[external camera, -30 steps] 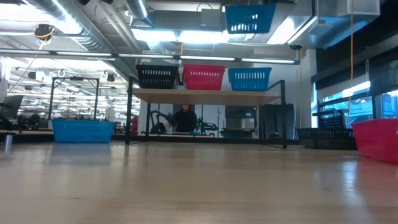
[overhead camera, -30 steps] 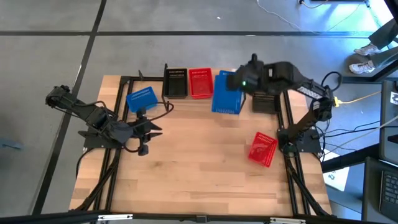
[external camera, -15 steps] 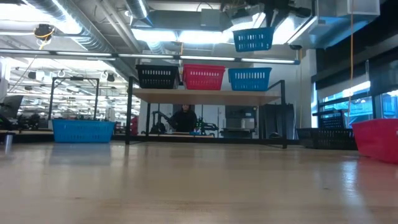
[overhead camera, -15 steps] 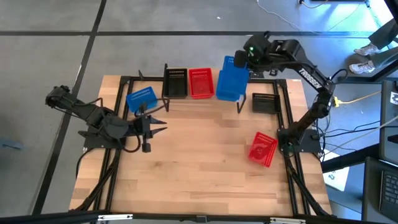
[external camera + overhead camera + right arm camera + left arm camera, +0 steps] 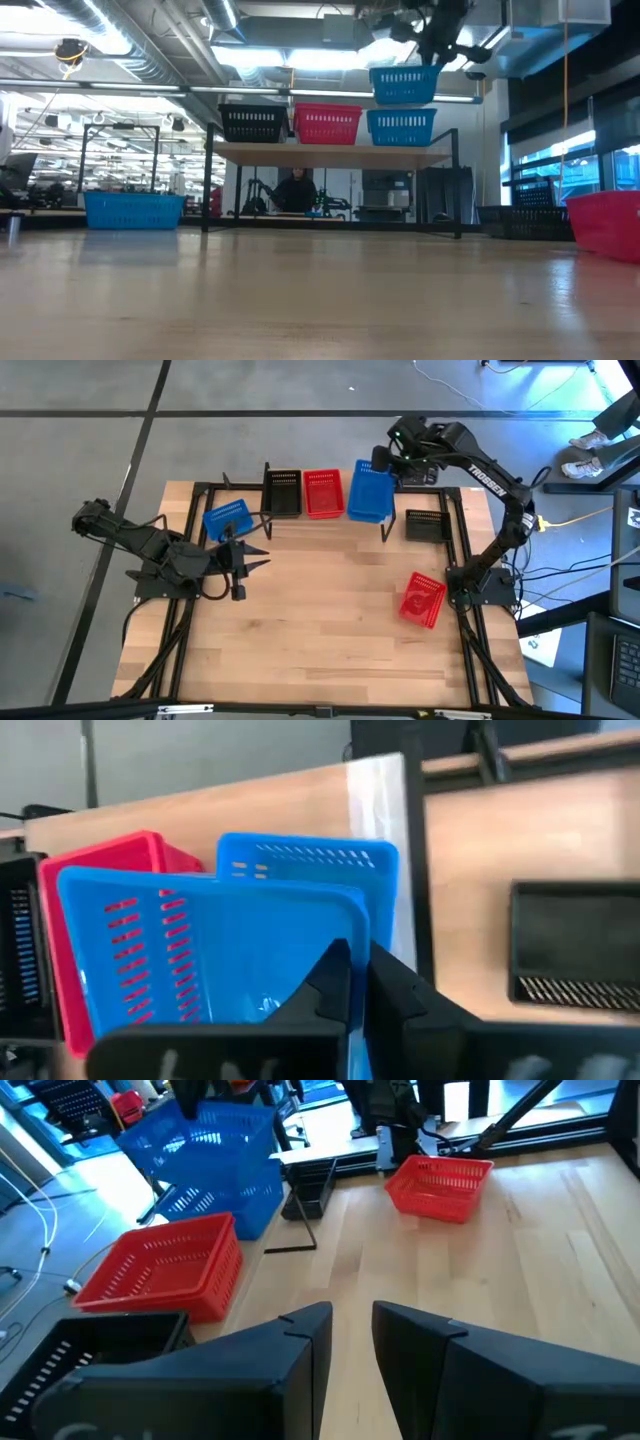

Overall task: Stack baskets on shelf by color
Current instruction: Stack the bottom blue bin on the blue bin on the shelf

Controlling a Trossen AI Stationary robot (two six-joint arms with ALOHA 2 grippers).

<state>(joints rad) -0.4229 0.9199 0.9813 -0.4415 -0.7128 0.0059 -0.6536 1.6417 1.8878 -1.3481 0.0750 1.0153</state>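
While the right gripper (image 5: pixel 385 460) stays clamped on a blue basket's (image 5: pixel 369 493) rim, the high view puts it over the shelf (image 5: pixel 395 495), beside the red basket (image 5: pixel 322 493); the left gripper (image 5: pixel 250 560) waits, fingers apart, before the shelf. At table height, the carried basket (image 5: pixel 404 85) hangs just above another blue one (image 5: pixel 401 126) on the shelf. From the right wrist, the two blue baskets nearly line up. Judged step: nesting blue on blue; next comes a straight lowering, then release.

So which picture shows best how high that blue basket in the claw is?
The low view: the held blue basket hangs just above the one on the shelf. The high view only shows them overlapping; the right wrist view shows its rim close up.
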